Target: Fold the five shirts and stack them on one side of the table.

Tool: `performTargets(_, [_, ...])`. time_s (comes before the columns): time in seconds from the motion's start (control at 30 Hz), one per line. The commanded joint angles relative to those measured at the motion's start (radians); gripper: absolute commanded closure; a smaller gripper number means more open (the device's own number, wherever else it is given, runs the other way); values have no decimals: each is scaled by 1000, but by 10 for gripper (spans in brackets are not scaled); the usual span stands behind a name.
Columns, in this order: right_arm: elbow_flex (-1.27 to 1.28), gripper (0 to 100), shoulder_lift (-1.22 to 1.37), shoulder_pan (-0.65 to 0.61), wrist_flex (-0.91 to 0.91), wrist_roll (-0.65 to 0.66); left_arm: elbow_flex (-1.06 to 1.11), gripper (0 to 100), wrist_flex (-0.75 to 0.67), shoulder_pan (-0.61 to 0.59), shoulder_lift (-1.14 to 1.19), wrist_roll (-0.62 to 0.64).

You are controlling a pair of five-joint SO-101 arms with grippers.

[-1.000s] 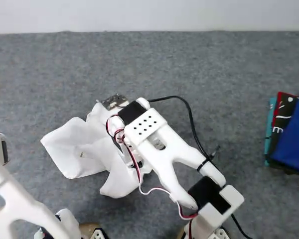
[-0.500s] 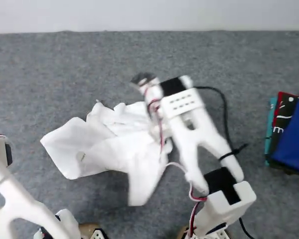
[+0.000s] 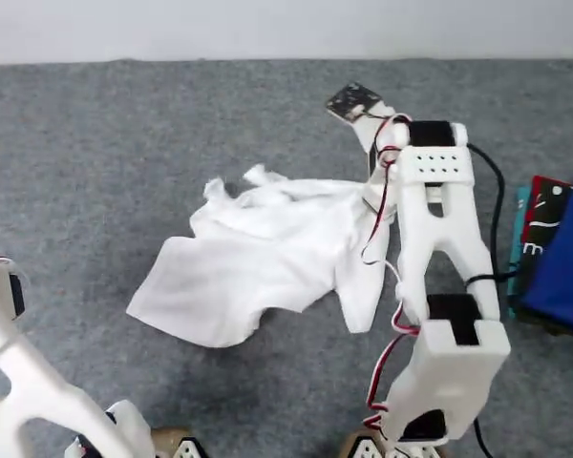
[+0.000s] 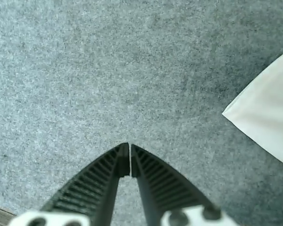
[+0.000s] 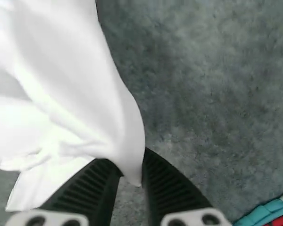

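Here the right claw (image 5: 129,170) pinches the white shirt (image 3: 258,258), the left claw (image 4: 130,149) pressed together.

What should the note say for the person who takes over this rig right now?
Right gripper: fingers shut on a fold of the white shirt, holding that edge up.
Left gripper: shut, empty, above bare table, near a corner of the shirt.
Stack: folded shirts at the table edge on the right arm's side, blue on top. The count cannot be told.
Done: some shirts are folded and stacked.
Left: the white shirt lies crumpled and unfolded. Spread it, fold it and add it to the stack.
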Motion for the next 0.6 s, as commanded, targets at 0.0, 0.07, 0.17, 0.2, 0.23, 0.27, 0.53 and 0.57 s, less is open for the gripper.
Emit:
performTargets(0.0, [-63, 896, -5, 35, 2, 11, -7, 986, 17, 0, -28, 11])
performTargets(0.07, [-104, 789, -24, 41, 53, -21, -8, 986, 17, -2, -28, 9])
performTargets(0.17, [-207, 654, -44, 41, 168, -143, -8, 986, 17, 0, -28, 9])
performTargets(0.2, [-239, 641, -47, 39, 217, -155, -8, 986, 17, 2, -28, 9])
performTargets(0.23, [-272, 644, -45, 36, 269, -157, -8, 986, 15, 2, -28, 9])
performTargets(0.27, [-304, 653, -45, 35, 321, -157, -8, 986, 14, 2, -28, 9])
performTargets(0.53, [-288, 785, -117, 31, 401, -176, -5, 986, 3, 2, -28, 11])
performTargets(0.57, [-256, 790, -133, 19, 401, -178, -5, 986, 3, 2, -28, 11])
